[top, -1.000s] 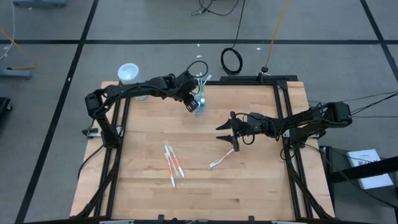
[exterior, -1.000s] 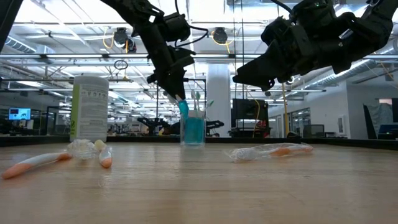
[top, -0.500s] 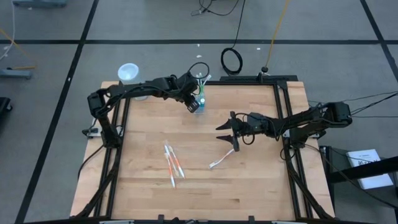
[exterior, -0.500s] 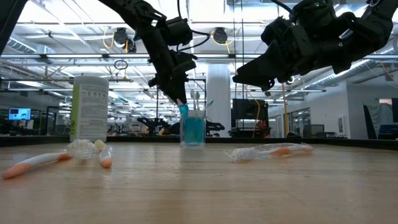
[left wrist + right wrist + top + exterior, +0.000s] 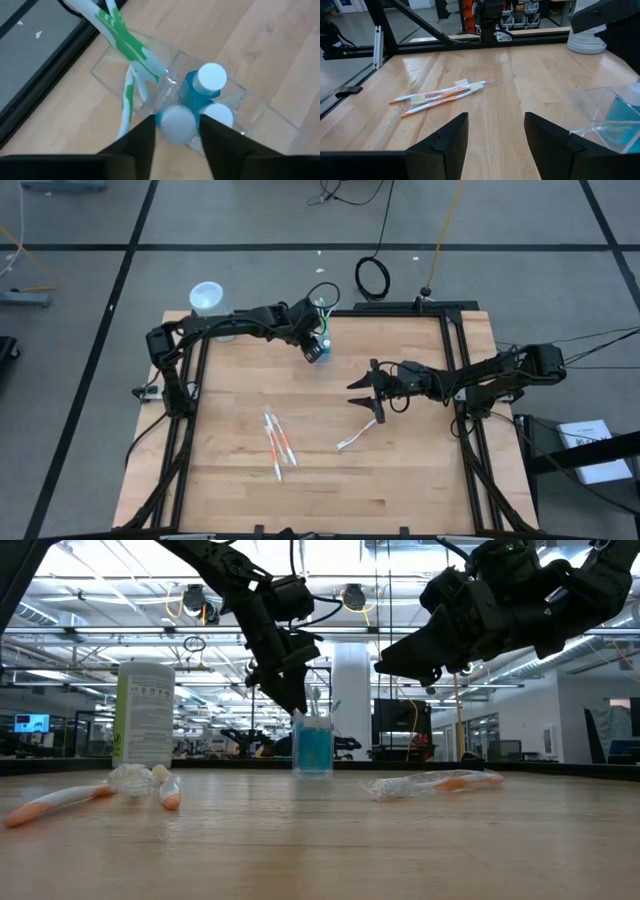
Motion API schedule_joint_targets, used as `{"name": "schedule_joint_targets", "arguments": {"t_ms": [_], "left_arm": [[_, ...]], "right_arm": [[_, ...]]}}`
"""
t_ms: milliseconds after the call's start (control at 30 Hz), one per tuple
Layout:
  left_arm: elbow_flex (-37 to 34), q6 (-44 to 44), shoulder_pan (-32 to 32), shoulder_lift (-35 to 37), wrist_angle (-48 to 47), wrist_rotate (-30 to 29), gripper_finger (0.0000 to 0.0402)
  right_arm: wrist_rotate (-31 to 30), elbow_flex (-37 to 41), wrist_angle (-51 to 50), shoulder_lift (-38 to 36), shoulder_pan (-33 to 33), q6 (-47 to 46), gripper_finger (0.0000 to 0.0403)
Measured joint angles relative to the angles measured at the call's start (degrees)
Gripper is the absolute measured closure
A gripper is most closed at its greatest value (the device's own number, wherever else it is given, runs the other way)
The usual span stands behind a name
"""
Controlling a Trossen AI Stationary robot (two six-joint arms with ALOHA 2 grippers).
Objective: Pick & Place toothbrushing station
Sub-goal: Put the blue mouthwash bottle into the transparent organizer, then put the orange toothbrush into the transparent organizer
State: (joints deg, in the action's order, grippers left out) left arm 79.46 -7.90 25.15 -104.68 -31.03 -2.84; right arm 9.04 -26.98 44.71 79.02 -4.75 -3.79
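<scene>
My left hand (image 5: 175,131) hangs straight above the clear cup (image 5: 150,87) at the table's (image 5: 420,480) far edge, fingers opening around a blue toothpaste tube (image 5: 172,122) standing upright in the cup, while my right hand (image 5: 366,389) waits open mid-table, nearer the loose toothbrush (image 5: 358,434).

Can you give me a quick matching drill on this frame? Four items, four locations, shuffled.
Items:
1. left gripper
2. right gripper
3. orange toothbrushes
4. white canister

Places:
A. lying loose on the wood toward the table's front, left of centre
B. at the table's back left corner
C. over the clear cup, a toothpaste tube between its fingers
D. above the table's middle, open and empty

Pairs: 1-C, 2-D, 3-A, 4-B
</scene>
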Motion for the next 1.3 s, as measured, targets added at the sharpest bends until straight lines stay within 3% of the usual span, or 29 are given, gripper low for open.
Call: {"name": "schedule_joint_targets", "arguments": {"t_ms": [167,333,533,833,967,1100,1300], "left_arm": [[0.0,0.7,0.0,0.2,-0.2,0.0,0.0174],[0.0,0.7,0.0,0.3,-0.1,0.0,0.0135],[0.0,2.1,0.0,4.3,-0.6,0.0,0.0118],[-0.7,5.7,-3.9,17.8,0.9,0.2,0.0117],[-7.5,7.5,-8.6,24.8,9.4,0.3,0.0117],[-19.6,6.6,-12.5,32.2,19.4,-0.2,0.0117],[-35.0,4.3,-15.2,42.1,34.2,-4.1,0.0117]], "right_arm": [[0.0,0.0,0.0,0.0,0.0,0.0,0.0219],[0.0,0.0,0.0,0.0,0.0,0.1,0.0216],[0.0,0.0,0.0,0.0,0.0,0.0,0.0219],[0.0,0.0,-0.2,0.0,0.0,0.0,0.0216],[0.0,0.0,-3.8,0.0,1.2,0.8,0.0216],[0.0,0.0,-12.0,0.0,5.3,2.8,0.0216],[-3.5,0.0,-16.0,0.0,12.5,1.7,0.0216]]}}
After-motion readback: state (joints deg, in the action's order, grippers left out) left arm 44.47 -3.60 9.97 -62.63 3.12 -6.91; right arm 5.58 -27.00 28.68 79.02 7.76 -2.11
